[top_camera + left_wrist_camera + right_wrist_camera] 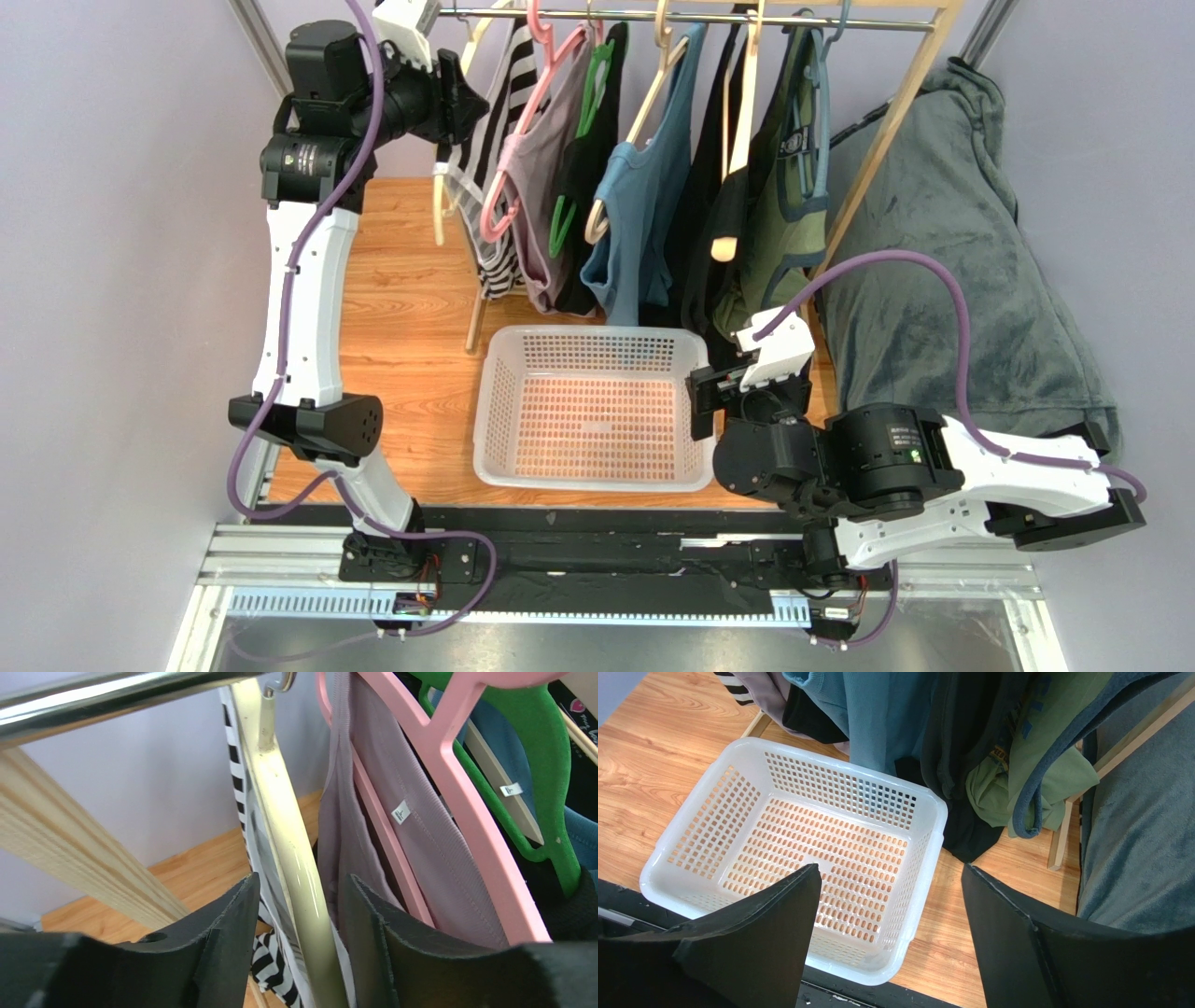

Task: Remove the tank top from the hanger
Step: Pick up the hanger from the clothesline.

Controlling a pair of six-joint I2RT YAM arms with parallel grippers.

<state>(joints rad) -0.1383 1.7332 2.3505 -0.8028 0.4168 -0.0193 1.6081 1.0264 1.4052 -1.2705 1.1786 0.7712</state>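
The job had only just begun, I think. The striped tank top (494, 259) was still hanging on its cream hanger (284, 833), and the hanger was still hooked on the metal rail (105, 700) at the far left of the rack. Nothing had come off yet. So all the main work was left: get hold of the hanger or the top, slip the straps off, and pull the top free. The white basket (592, 336) on the wooden bench (407, 322) had nothing in it, so maybe the top should go there after. The left pincer (300, 882) was up high by the rail. Its 2 black fingers (231, 924) were partly apart, 1 on each side of the cream hanger's arm. There was a gap on the left side, and the right finger was very close to the hanger or just touching it, so it was not squeezing yet. A pink hanger (449, 763) with a grey-purple top (421, 826) hung just to the right, close enough to get in the way. The right pincer (891, 875) was lower than the left one, at the middle of the right edge of the basket. Its fingers were wide apart and it held nothing.
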